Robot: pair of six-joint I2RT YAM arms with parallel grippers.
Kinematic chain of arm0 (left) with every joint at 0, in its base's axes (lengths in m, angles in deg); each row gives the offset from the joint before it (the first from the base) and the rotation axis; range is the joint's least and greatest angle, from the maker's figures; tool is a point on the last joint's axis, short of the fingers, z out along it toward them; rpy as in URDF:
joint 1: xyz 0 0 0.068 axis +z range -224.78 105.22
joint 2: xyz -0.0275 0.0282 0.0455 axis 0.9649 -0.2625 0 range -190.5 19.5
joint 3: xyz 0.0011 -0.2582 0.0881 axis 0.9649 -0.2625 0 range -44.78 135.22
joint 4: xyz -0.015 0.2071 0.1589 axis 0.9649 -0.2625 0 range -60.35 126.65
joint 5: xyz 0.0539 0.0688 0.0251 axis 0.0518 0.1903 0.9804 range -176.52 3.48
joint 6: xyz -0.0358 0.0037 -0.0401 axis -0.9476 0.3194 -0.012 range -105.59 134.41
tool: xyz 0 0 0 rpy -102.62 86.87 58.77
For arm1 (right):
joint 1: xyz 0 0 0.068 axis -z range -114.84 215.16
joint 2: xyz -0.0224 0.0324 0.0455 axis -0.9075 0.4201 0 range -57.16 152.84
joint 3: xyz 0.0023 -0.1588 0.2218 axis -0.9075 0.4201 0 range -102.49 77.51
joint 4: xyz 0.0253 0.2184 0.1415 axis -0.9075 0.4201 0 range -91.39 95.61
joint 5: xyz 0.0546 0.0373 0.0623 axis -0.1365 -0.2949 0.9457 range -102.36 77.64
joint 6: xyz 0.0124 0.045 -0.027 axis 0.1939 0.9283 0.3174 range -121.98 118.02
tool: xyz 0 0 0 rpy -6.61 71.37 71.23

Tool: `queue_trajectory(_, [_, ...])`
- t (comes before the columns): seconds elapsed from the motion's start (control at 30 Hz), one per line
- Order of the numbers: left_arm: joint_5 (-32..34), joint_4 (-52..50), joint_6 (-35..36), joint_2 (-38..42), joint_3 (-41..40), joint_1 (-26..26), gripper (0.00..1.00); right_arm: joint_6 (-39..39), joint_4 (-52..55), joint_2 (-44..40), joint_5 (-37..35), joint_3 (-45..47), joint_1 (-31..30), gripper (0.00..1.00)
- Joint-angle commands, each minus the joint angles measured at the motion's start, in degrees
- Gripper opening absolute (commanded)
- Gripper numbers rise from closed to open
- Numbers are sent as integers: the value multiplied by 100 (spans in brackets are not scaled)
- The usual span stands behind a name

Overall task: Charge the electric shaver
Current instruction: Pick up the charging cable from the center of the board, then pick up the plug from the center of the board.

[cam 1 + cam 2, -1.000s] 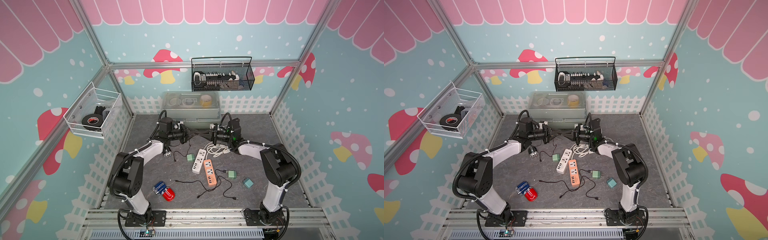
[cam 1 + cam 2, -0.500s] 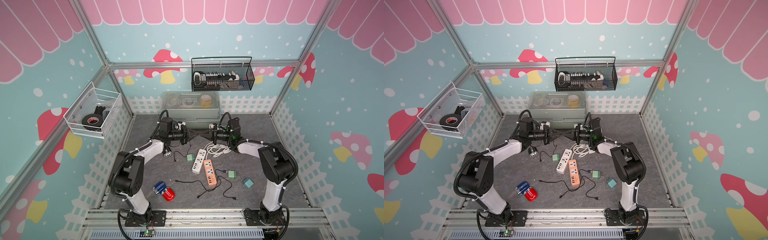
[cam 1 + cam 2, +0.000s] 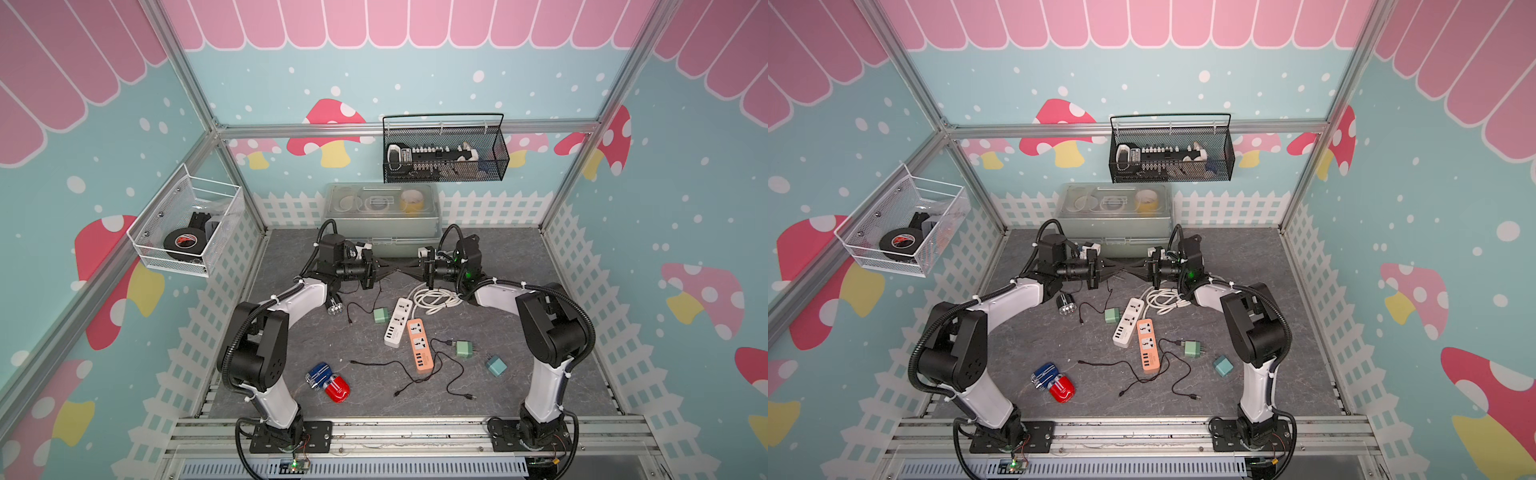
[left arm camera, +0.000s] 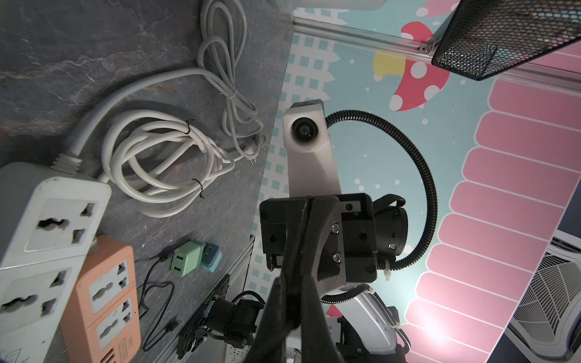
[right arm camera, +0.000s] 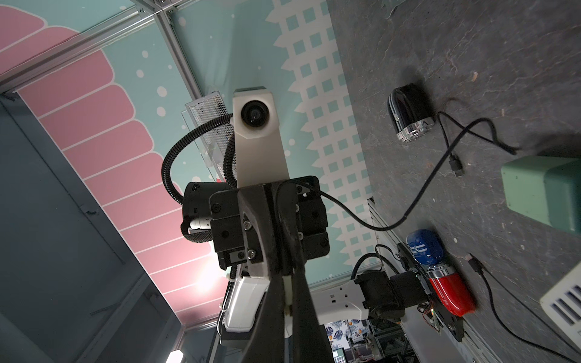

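Note:
The black electric shaver point(image 3: 334, 308) with a chrome head lies on the grey mat beside the left arm, also in the right wrist view point(image 5: 408, 116). Both arms meet tip to tip above the mat at the back. My left gripper point(image 3: 394, 271) is shut on a thin black cable point(image 5: 405, 217). The cable drapes from its fingers down to the mat, and its USB plug point(image 5: 456, 163) lies free near the shaver. My right gripper point(image 3: 406, 272) is shut, its tips against the left's. Whether it also pinches the cable is hidden.
On the mat lie a white power strip point(image 3: 398, 322), an orange power strip point(image 3: 420, 345), a coiled white cord point(image 3: 434, 297), green adapters point(image 3: 380, 316) point(image 3: 464, 348), a teal one point(image 3: 496, 365) and another black cable point(image 3: 415, 374). Blue point(image 3: 318, 374) and red point(image 3: 336, 388) shavers lie near the front. A clear box point(image 3: 382, 220) stands at the back.
My left gripper's jaws have closed the last bit. The right gripper has stayed in place. The cable hangs as before.

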Motion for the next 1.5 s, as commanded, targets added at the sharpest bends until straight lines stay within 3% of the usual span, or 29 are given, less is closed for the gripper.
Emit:
queue_trajectory(0.0, [25, 84, -73, 62, 36, 23, 0, 79, -241, 88, -64, -144, 33, 10])
queue_trajectory(0.07, [250, -69, -99, 238, -43, 96, 0, -126, -6, -63, -285, -31, 44, 29])
queue_trajectory(0.13, [585, -528, -36, 527, -128, 232, 0, -1074, 1321, -502, -650, 50, 44, 41])
queue_trajectory(0.23, [1199, -1520, 125, 1046, -193, 489, 0, -3237, 4917, -1170, -1851, -407, -108, 46])
queue_trajectory(0.3, [1643, -2210, 222, 1392, -192, 583, 0, -3715, 6308, -1361, -2941, -750, -391, 46])
queue_trajectory(0.47, [2467, -3250, 56, 2121, -428, 623, 0, -2620, 6705, -1021, -3942, -977, -1073, 48])
queue_trajectory(0.63, [3523, -4644, 17, 2914, -289, 626, 0, -1566, 8583, -23, -4521, -2553, -1792, 49])
queue_trajectory(0.77, [3677, -4942, -172, 3357, -346, 622, 0, -730, 8988, 559, -4679, -3235, -2173, 53])
queue_trajectory(0.97, [3937, -5289, -311, 4028, -573, 631, 0, 393, 9025, 1106, -4734, -3697, -2215, 53])
queue_trajectory(1.47, [3805, -5404, -229, 4395, -770, 632, 0, 1349, 9252, 2393, -4843, -4923, -2180, 61])
